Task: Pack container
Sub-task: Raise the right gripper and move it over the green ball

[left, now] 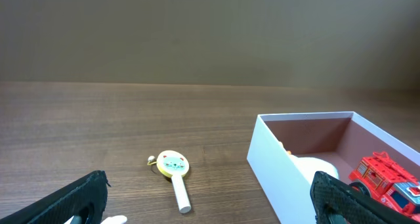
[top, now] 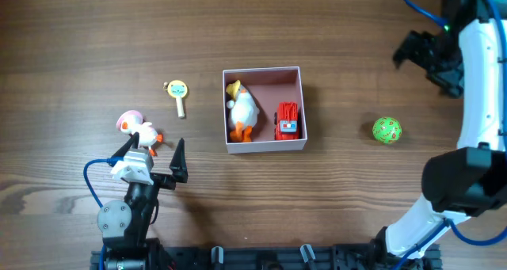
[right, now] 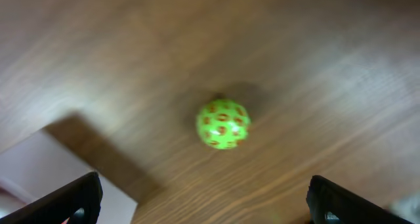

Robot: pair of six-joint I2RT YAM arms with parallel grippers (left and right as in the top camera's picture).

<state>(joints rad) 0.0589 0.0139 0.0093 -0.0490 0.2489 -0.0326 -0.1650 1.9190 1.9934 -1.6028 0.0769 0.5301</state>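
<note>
The container (top: 265, 146), a white-walled square box with a pink inside, sits mid-table. A white duck (top: 242, 110) and a red fire truck (top: 287, 121) lie in it. A cat-face rattle (top: 179, 94) lies to its left, a pink-and-white bird toy (top: 136, 129) further left, and a green ball (top: 387, 131) to its right. My left gripper (top: 154, 161) is open and empty, just right of the bird toy. My right gripper (top: 417, 60) is open and empty, raised at the far right. The left wrist view shows the rattle (left: 174, 168) and the container (left: 275, 165). The right wrist view shows the ball (right: 223, 124).
The fire truck (left: 384, 178) and part of the duck (left: 316, 168) show inside the box in the left wrist view. A container corner (right: 39, 165) shows at the lower left of the blurred right wrist view. The wooden table (top: 356, 207) spreads all round.
</note>
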